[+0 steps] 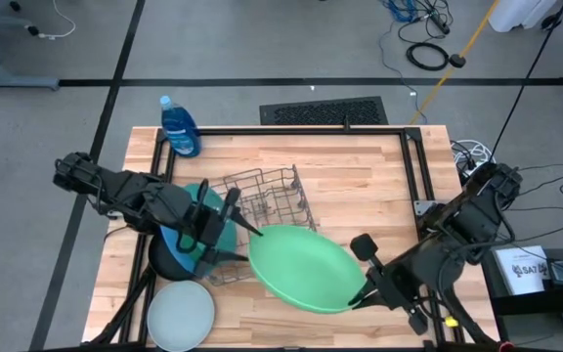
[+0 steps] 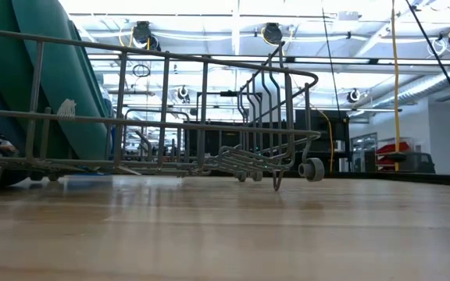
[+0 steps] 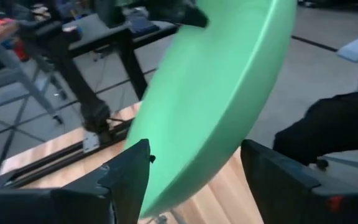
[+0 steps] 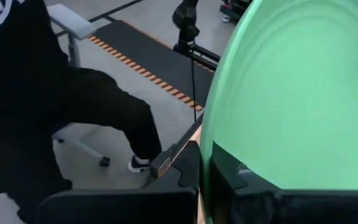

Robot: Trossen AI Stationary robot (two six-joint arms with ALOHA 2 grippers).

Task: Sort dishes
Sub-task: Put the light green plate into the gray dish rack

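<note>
Light green round plate (image 1: 303,268) is held tilted, its rim clamped by the right gripper (image 1: 368,290), likely for slotting into the grey wire rack (image 1: 262,200); the left gripper (image 1: 231,233) waits with fingers apart.

I count six plates around one wire rack (image 1: 267,200): light green (image 1: 301,266), pale blue-white (image 1: 180,315), black (image 1: 169,260), two dark green (image 1: 219,231), blue (image 1: 178,238); one soap bottle (image 1: 179,127)

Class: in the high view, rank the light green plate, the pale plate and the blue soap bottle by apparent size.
1. Light green plate
2. Pale plate
3. Blue soap bottle
</note>
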